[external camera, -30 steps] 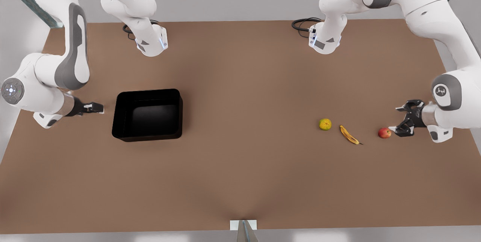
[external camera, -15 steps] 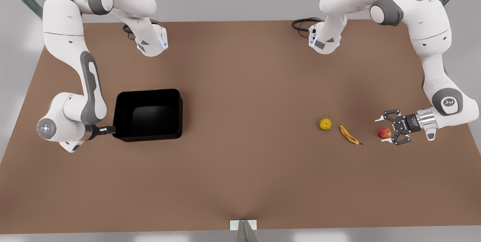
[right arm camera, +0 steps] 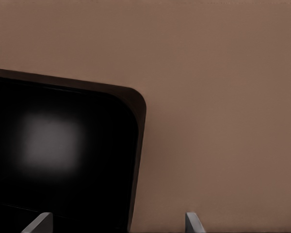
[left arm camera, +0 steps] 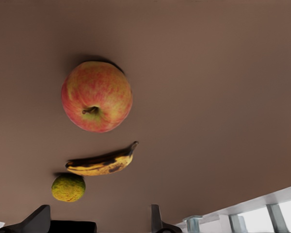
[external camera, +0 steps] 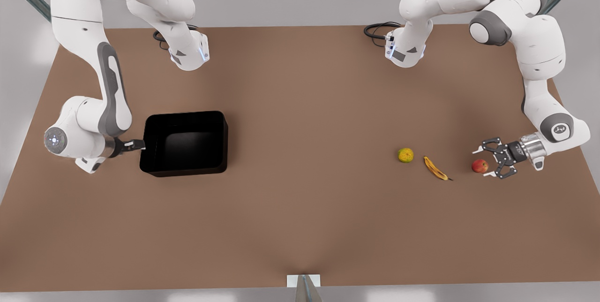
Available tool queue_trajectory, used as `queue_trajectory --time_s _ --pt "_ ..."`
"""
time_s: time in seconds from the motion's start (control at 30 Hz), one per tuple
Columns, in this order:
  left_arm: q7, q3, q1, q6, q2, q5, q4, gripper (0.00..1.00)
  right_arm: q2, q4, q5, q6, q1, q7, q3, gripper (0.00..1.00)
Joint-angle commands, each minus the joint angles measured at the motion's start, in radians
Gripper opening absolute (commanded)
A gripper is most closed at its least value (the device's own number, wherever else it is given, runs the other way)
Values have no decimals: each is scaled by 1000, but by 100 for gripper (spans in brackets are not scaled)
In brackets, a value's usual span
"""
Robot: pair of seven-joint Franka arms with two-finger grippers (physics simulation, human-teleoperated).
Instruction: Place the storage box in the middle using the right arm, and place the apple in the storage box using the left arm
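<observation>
- Storage box (external camera: 185, 143) sits near the worktop's (external camera: 300, 227) edge on the front view's left, not yet in the middle; right tool (external camera: 138, 144), fingers spread, straddles its outer wall.
- Apple (external camera: 479, 166) lies near the opposite edge, beside the banana (external camera: 436, 169); left tool (external camera: 487, 163) stands wide just beside it.
- Next, judging by positions: clamp the wall, then drag inward.

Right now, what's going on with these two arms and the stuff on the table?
Both arms are closing in on their targets, and nothing is held yet. The right claw sits at the wall of the black storage box, at the front view's left, its fingers open astride the rim in the right wrist view. The left claw is open right beside the apple, which rests on the table. A banana and a yellow-green fruit lie just past the apple.
</observation>
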Motion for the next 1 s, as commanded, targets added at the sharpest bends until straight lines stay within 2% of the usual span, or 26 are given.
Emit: queue_trajectory --time_s 0.0,0.1,0.2,0.63,0.67,0.7,0.73,0.77,0.97 --pt "0 0 1 6 1 -15 0 100 -9 -8 0 2 0 0 0 100" --pt "0 0 -1 18 19 -34 11 100 -61 -146 0 159 -16 0 -3 100" --pt "0 -2 -1 6 34 -34 -3 100 -78 -219 63 202 -15 -5 -2 100" --pt "62 -3 81 6 128 -60 3 100 12 -268 75 294 -6 -32 -3 100" --pt "73 -3 94 4 146 -83 2 100 12 -268 74 292 -4 -34 -3 79" --pt "78 -3 97 6 149 -89 0 100 11 -267 71 289 -3 -34 0 41" --pt "79 -3 99 4 156 -106 -2 100 8 -265 57 288 -3 -34 1 27" --pt "79 -3 99 6 162 -118 -2 100 5 -265 57 281 -1 -34 1 21" --pt "66 -9 101 -23 160 -164 -2 100 6 -264 38 285 -1 -71 3 21"
